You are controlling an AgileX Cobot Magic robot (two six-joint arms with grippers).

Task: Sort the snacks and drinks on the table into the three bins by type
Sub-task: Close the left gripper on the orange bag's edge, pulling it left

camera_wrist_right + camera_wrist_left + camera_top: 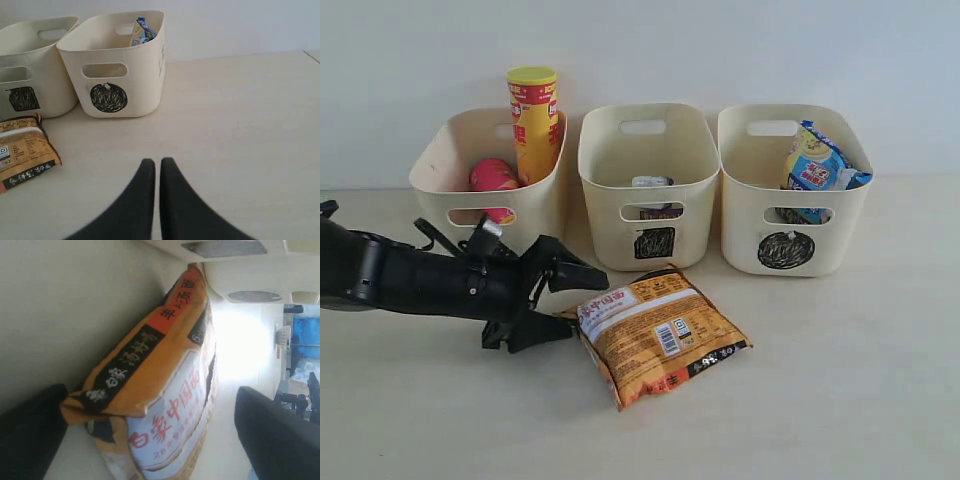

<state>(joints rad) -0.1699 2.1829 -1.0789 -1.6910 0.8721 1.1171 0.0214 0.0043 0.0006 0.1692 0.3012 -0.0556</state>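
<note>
An orange-brown foil bag point(660, 335) point(165, 365) point(22, 150) lies flat on the table point(840, 380) in front of the middle bin. My left gripper point(584, 306) point(150, 440) is open, low over the table, with the bag's left end between its fingers point(30, 435). The left bin point(440, 180) holds a tall yellow canister point(534, 120) and a pink canister point(493, 177). In the square-marked middle bin point(610, 230) a small carton point(652, 183) shows. The circle-marked right bin point(745, 210) point(140, 75) holds a blue-white bag point(817, 165) point(141, 31). My right gripper point(156, 162) is shut over bare table.
The three bins stand in a row against a pale wall. My left arm point(410, 280) stretches across the table in front of the left bin and hides its mark. The right arm is out of the exterior view.
</note>
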